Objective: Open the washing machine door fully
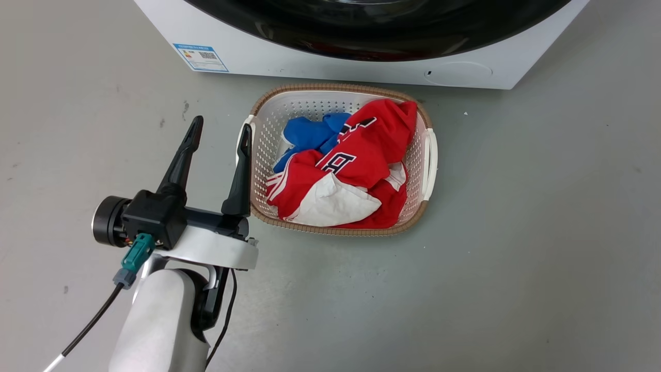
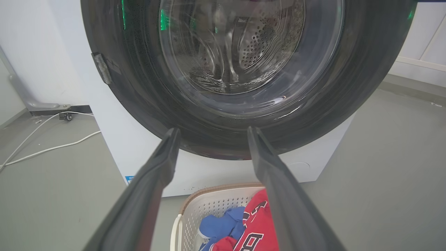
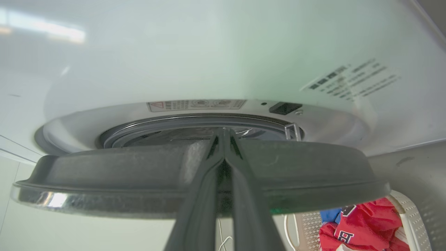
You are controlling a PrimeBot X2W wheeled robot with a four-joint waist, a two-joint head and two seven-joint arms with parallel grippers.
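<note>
The washing machine door [image 3: 104,174], black with a chrome rim, stands slightly ajar, with a gap between it and the white front of the washing machine [image 3: 209,52]. My right gripper [image 3: 223,130] is shut; its fingers cross the door's edge and the tips reach into that gap. In the left wrist view the door [image 2: 139,87] faces me with its clear glass bowl and the steel drum behind it. My left gripper [image 1: 222,125] is open and holds nothing, low in front of the machine [image 1: 310,62] and left of the basket. Its tips [image 2: 213,129] point at the door's lower edge, well apart from it.
A white laundry basket [image 1: 431,155] holding red, white and blue clothes sits on the grey floor right before the machine. White cables [image 2: 45,148] trail over the floor to the machine's left. A blue sticker [image 1: 201,57] marks its lower front.
</note>
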